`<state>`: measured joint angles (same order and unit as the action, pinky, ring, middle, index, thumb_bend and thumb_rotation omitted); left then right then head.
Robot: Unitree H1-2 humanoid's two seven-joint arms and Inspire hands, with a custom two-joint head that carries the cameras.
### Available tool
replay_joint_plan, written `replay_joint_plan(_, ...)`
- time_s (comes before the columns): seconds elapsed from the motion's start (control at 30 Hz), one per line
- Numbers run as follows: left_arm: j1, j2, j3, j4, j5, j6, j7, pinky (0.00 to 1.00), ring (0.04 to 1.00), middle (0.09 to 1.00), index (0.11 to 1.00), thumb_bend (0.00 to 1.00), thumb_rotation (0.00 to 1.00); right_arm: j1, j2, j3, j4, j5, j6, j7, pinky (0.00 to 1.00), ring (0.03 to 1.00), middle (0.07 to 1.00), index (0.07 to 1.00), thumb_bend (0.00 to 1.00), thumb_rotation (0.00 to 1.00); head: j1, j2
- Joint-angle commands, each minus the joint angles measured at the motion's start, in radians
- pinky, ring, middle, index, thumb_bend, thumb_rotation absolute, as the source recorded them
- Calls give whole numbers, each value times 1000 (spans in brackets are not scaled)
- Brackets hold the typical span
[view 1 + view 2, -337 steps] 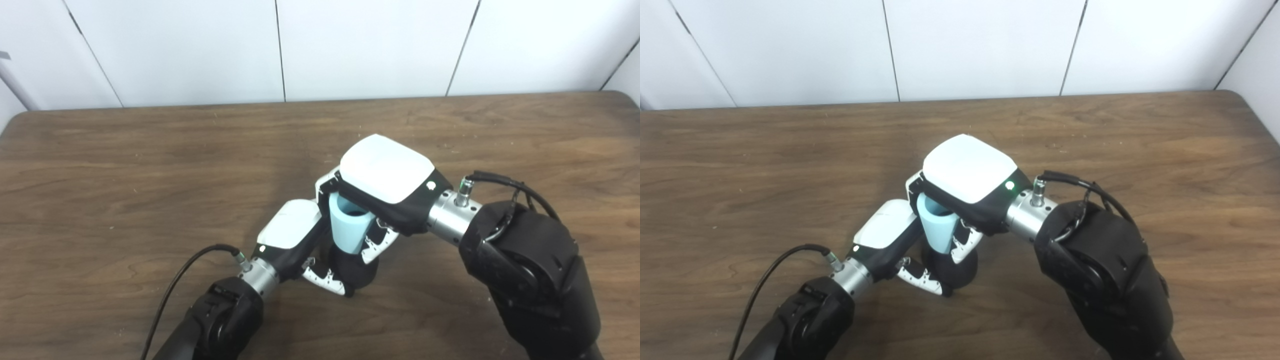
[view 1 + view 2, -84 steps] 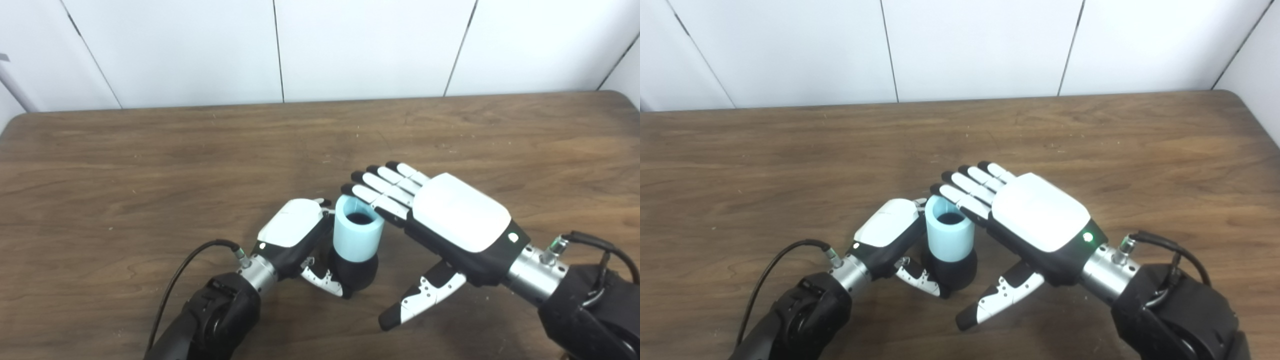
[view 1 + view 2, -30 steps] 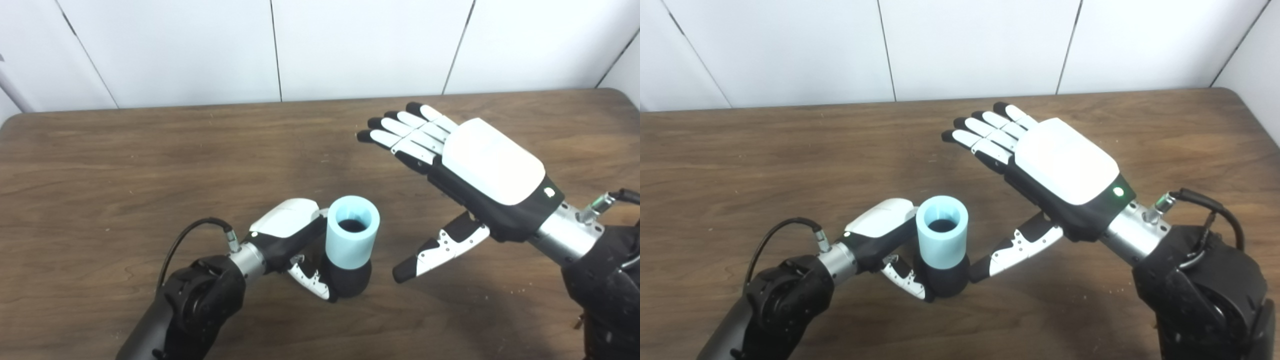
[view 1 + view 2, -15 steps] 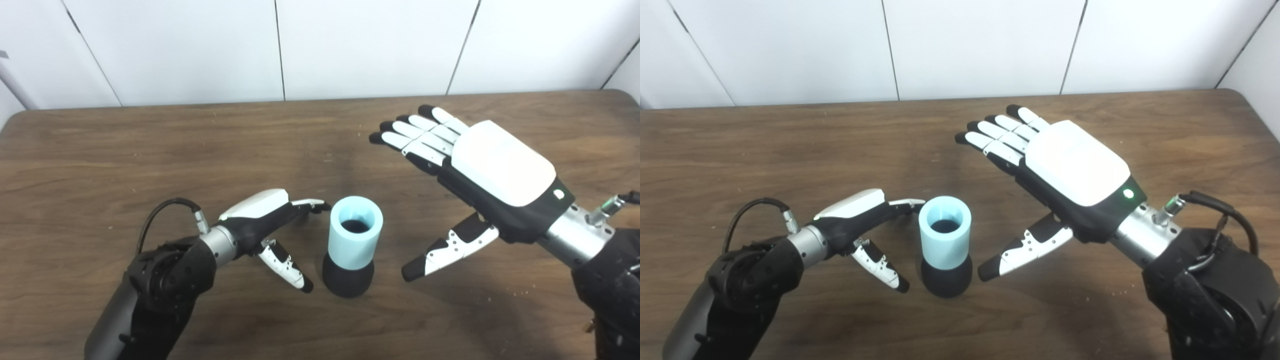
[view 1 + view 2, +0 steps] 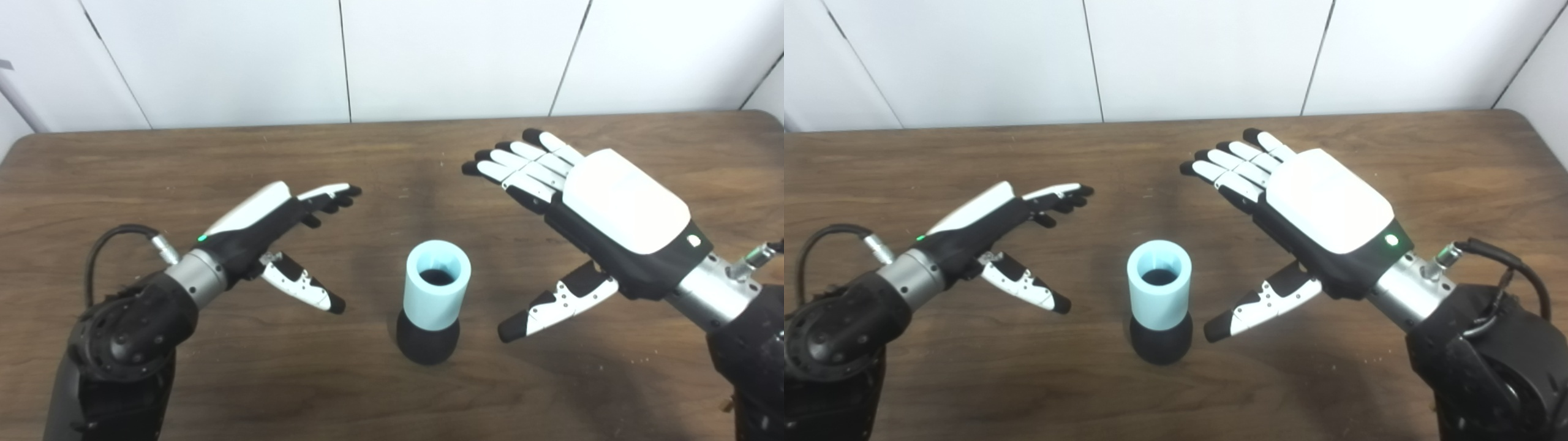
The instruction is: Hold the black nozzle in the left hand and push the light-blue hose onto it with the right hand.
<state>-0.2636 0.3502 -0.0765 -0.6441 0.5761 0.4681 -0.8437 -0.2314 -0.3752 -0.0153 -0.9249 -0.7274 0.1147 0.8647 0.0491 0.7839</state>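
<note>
While both robot arms enter from the bottom edge of the frame, a black nozzle stands upright on the near middle of a brown wooden table, with a light-blue hose seated on top of it, its open end facing up and dark inside. Neither hand touches the pair. To the left, the left hand hangs above the wood with fingers stretched flat toward the far side and thumb angled down toward the nozzle, holding nothing; bare tabletop lies between that thumb and the hose. To the right, the right hand is likewise spread wide and empty, its white back turned up, its fingers reaching toward the table's far middle and its thumb pointing at the nozzle from just beside it, a narrow gap between them. Beyond the hands, open wood runs to the table's far edge, where rounded corners show at both ends. Behind that edge stands a white panelled wall with thin dark seams.
</note>
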Motion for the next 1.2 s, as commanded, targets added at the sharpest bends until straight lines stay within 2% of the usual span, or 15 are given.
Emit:
replay_joint_plan(0.0,-21,5,8,-34,-14,1,25,767,874,876,861,1000,56,-19,-16,-10,-10,4,5,-32,1000,948,935,923,716,822,0,1)
replay_joint_plan(0.07,-21,5,8,-34,-15,1,26,766,874,876,861,1000,55,-19,-17,-10,-10,4,5,-32,1000,948,935,923,716,822,0,1)
replay_joint_plan(0.2,35,-1,96,-31,-83,-8,137,783,868,870,853,929,10,-12,-36,-36,55,39,14,-62,995,940,926,919,715,822,-2,-2)
replay_joint_plan(0.33,74,-5,136,-15,-138,-29,214,833,865,865,851,853,0,-2,-39,-42,92,70,125,-31,995,953,931,920,699,852,0,-5)
replay_joint_plan(0.47,121,-15,159,-5,-192,-43,283,824,847,858,851,817,22,27,-21,-40,163,133,210,-63,997,942,933,921,683,850,2,-4)
replay_joint_plan(0.53,141,-19,175,4,-225,-46,318,808,839,858,853,807,48,45,-10,-37,204,159,213,-102,986,935,928,918,677,847,1,-4)
replay_joint_plan(0.67,177,-36,208,24,-293,-56,385,813,836,855,871,805,136,88,27,-17,281,174,173,-208,859,919,925,911,643,829,-5,-3)
replay_joint_plan(0.73,194,-46,220,39,-315,-72,420,817,839,857,879,803,181,111,43,-8,314,178,149,-263,825,914,924,913,632,824,-2,-2)
replay_joint_plan(0.9,232,-62,234,82,-342,-114,503,843,848,856,893,766,256,151,92,-11,374,222,144,-377,815,913,926,943,576,808,-5,-2)
replay_joint_plan(1.03,251,-83,225,93,-330,-118,560,826,844,855,892,724,310,165,139,-22,416,261,144,-469,809,904,925,951,548,821,-5,-3)
replay_joint_plan(1.17,258,-89,214,103,-329,-123,595,807,839,858,890,678,336,167,154,-16,430,274,146,-518,793,895,925,952,544,839,-3,-4)
